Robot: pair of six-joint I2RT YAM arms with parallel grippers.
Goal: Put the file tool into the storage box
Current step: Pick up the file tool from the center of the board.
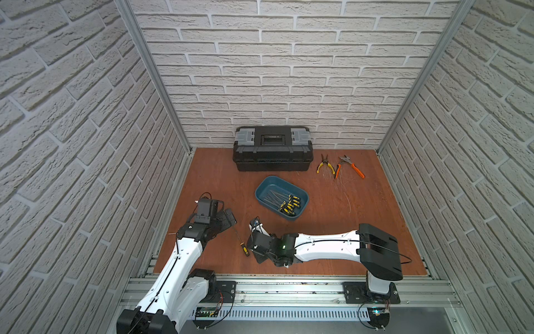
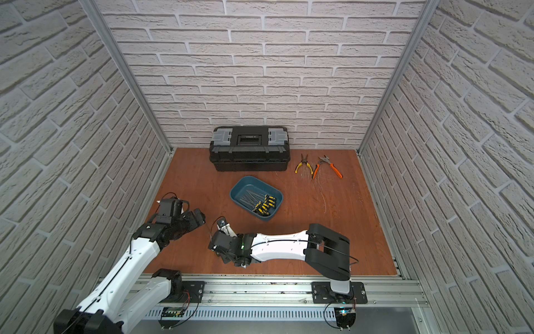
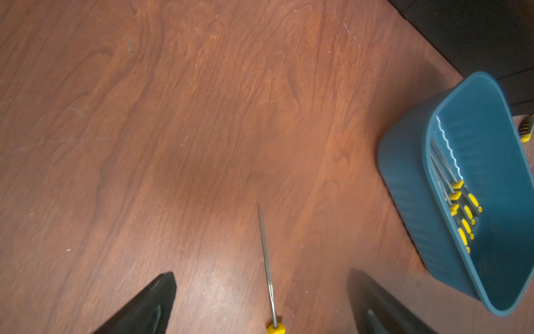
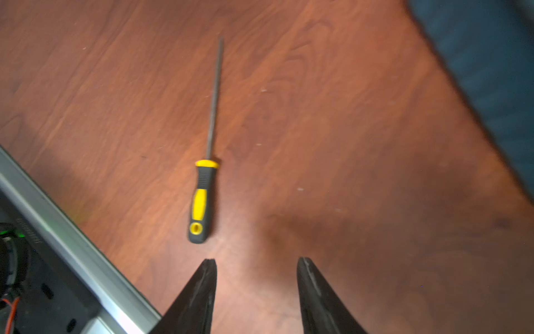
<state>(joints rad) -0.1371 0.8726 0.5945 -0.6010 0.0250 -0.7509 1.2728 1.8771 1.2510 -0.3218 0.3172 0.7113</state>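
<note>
Right gripper, spread and empty, is hovering by the handle of the file tool, likely aligning a grasp; left gripper is hanging spread nearby.

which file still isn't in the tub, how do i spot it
Find the blue tub in the middle of the wooden table, then look toward the robot's side. There lies one thin file with a black and yellow handle. Unlike the matching files in the tub, it lies alone on bare wood.
</note>
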